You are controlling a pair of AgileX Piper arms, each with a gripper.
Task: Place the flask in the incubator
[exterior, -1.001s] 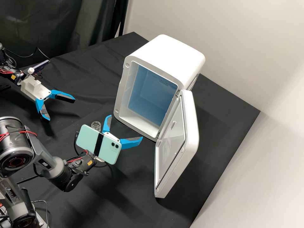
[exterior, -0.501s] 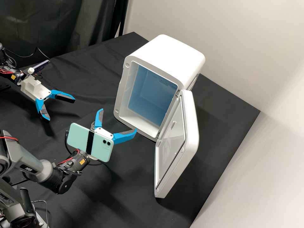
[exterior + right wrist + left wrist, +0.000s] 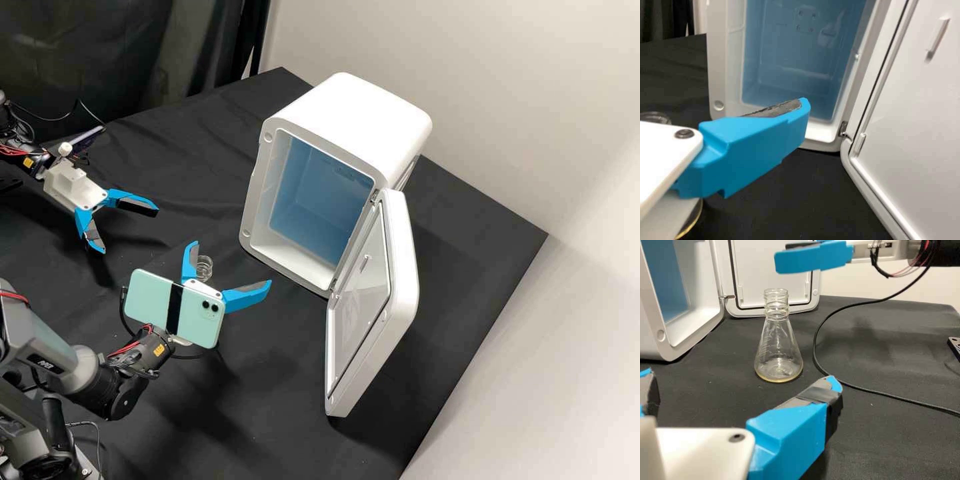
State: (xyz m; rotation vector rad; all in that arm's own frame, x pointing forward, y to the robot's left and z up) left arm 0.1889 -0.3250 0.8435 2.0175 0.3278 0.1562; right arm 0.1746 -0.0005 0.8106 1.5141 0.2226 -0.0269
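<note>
A clear glass flask stands upright on the black bench in front of the white incubator, whose door hangs wide open on a blue interior. My right gripper is open, well above the bench, with the flask below its fingers, close to the far finger. The right wrist view has the flask's rim beside one blue finger, with the incubator cavity ahead. My left gripper is open and holds nothing, well left of the flask.
A mint-green phone is mounted on the right wrist. A black cable lies on the bench beside the flask. The open door stands to the right of the cavity. The bench edge runs close behind the door.
The right gripper has drawn back from the incubator's opening toward the left, staying open, so the flask's neck now shows beside its far finger. The left arm has not moved.
</note>
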